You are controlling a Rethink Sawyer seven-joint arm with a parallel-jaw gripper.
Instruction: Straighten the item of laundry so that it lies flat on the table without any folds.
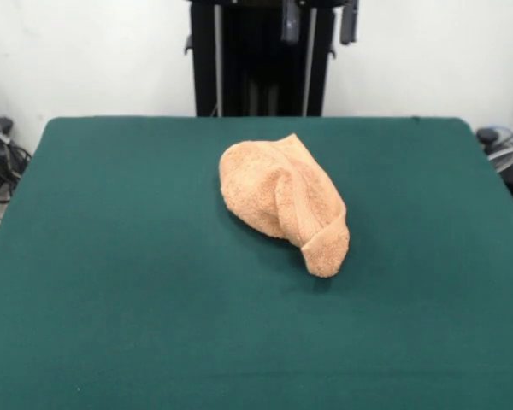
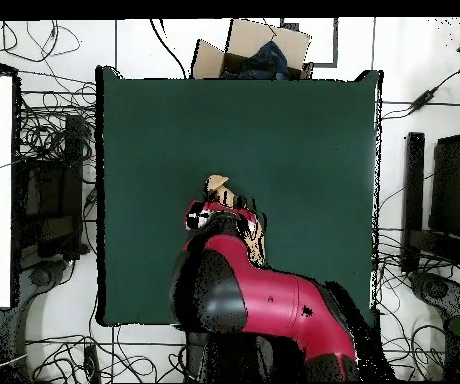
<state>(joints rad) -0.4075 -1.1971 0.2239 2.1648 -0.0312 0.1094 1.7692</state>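
On table [image 1: 85, 256] centre: towel [image 1: 278, 201] bunched, folded | unstraightened, all spreading left | gripper [image 1: 321, 21] raised, grip state unclear

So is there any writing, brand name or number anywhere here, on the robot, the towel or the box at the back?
None can be read.
Towel: plain peach terry cloth, no tag or print showing.
Table: plain green cloth, no marks.
Red arm: no legible logo; a small white patch near its head is too small to read.
Cardboard box: no readable print.
Gripper: only dark tips at the top edge, unmarked.
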